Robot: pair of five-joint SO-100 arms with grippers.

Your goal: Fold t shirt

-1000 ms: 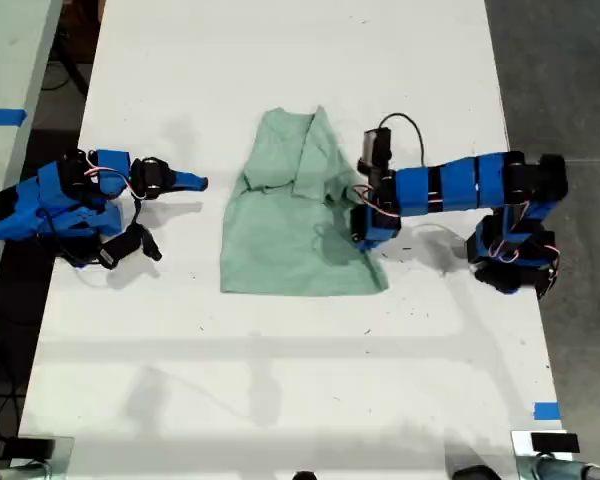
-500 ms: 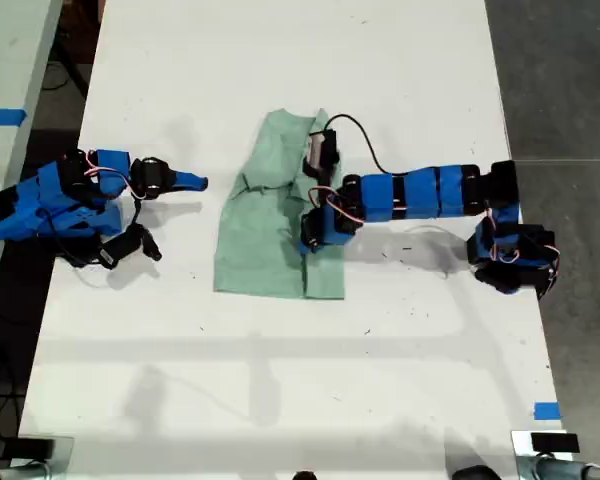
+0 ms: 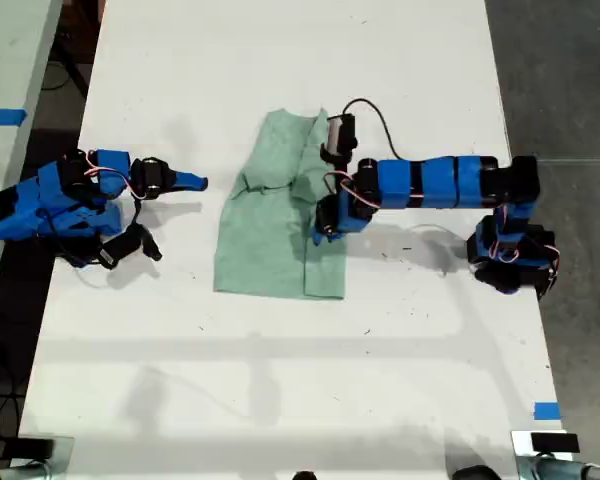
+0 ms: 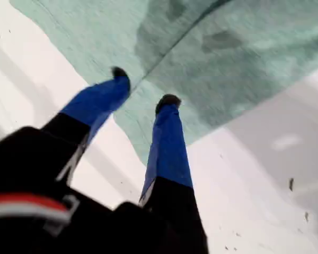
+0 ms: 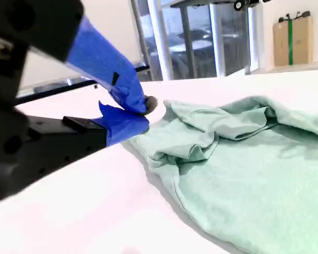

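Observation:
The pale green t shirt [image 3: 265, 235] lies flat in the middle of the white table [image 3: 280, 380]. Its side toward the exterior view's right is folded inward, leaving a doubled strip [image 3: 325, 268]. My first gripper [image 3: 325, 228] hovers over that folded edge, open, with nothing between its fingers. In the first wrist view the gripper [image 4: 143, 87] has its dark fingertips [image 4: 119, 73] just above the t shirt [image 4: 228, 58] at the fold line. My second gripper [image 3: 195, 182] rests shut on the table at the exterior view's left, apart from the cloth. The second wrist view shows the gripper [image 5: 143, 111] short of a crumpled sleeve [image 5: 201, 137].
Blue tape marks [image 3: 546, 410] sit near the table's edge at the exterior view's lower right, and another [image 3: 2, 116] lies on a neighbouring table. A black cable [image 3: 365, 115] loops above the first arm. The first arm's base [image 3: 510, 255] stands by the table's edge at the exterior view's right.
The first arm carried the shirt's side across toward the exterior view's left, folding it over, then let go and drew back slightly. The second arm stayed still.

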